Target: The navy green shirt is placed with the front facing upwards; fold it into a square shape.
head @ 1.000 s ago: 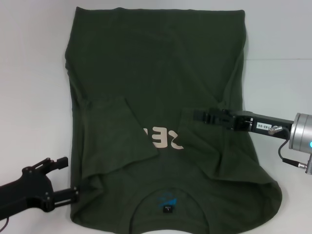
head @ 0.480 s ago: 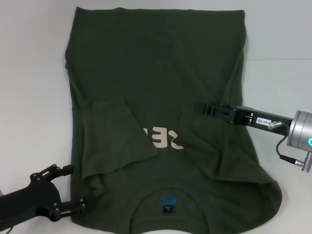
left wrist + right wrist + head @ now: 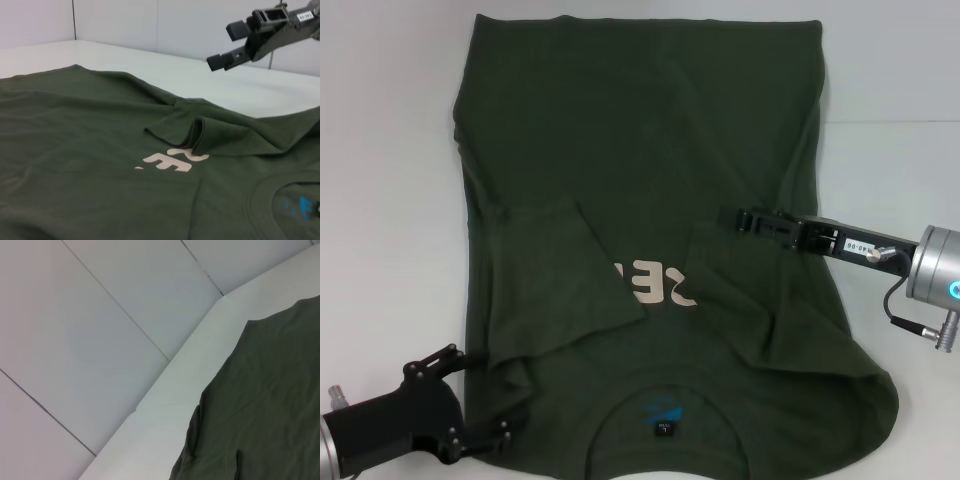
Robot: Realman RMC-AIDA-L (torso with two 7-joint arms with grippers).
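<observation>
Lying flat on white counter (image 3: 390, 150): dark olive-green cotton shirt (image 3: 640, 130), sleeves folded inward | soft, light, limp; take shoulder edges | left hand (image 3: 470, 400) fingers apart at shoulder | right hand (image 3: 732, 216) above sleeve, fingers apart, empty

The olive green shirt (image 3: 640, 200) lies flat on the table (image 3: 380, 150), with the collar (image 3: 665, 415) on the near side and the hem on the far side. The neck label (image 3: 663, 428) sits inside the collar, at the near edge. Both sleeves are folded inward onto the chest: the left sleeve (image 3: 560, 270) lies left of the lettering (image 3: 655, 283) and the right sleeve (image 3: 740, 290) lies right of it, partly over the letters. The left gripper (image 3: 470, 400) is at the near left corner of the shirt, beside the shoulder. The right gripper (image 3: 735, 217) is above the right sleeve, and its arm reaches in from the right side.
</observation>
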